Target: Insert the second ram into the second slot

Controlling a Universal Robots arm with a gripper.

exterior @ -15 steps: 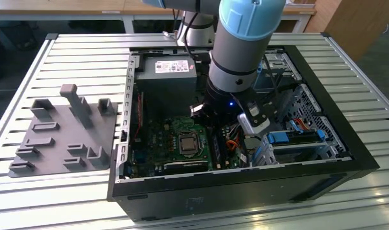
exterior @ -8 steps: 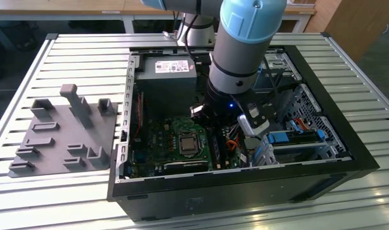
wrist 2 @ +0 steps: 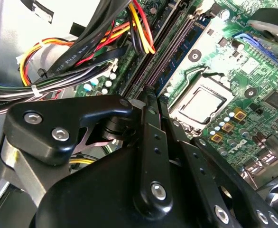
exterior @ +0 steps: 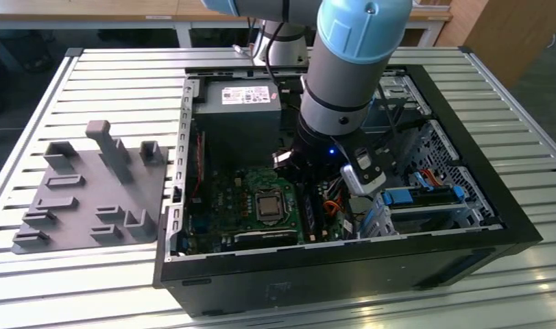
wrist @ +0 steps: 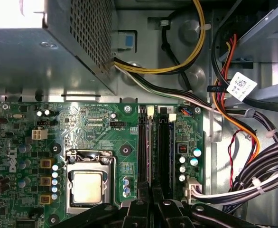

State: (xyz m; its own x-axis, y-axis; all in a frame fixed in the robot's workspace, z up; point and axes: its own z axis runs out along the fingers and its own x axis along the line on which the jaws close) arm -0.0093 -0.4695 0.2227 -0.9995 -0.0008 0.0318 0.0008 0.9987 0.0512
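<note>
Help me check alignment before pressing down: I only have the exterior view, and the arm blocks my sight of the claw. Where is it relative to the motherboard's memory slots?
Observer: In the first wrist view the claw sits at one end of the four memory slots, in line with them.
Operator: Is a slot free?
Observer: In the second wrist view one slot ahead of the claw shows its bare contact row, so it looks empty.
</note>
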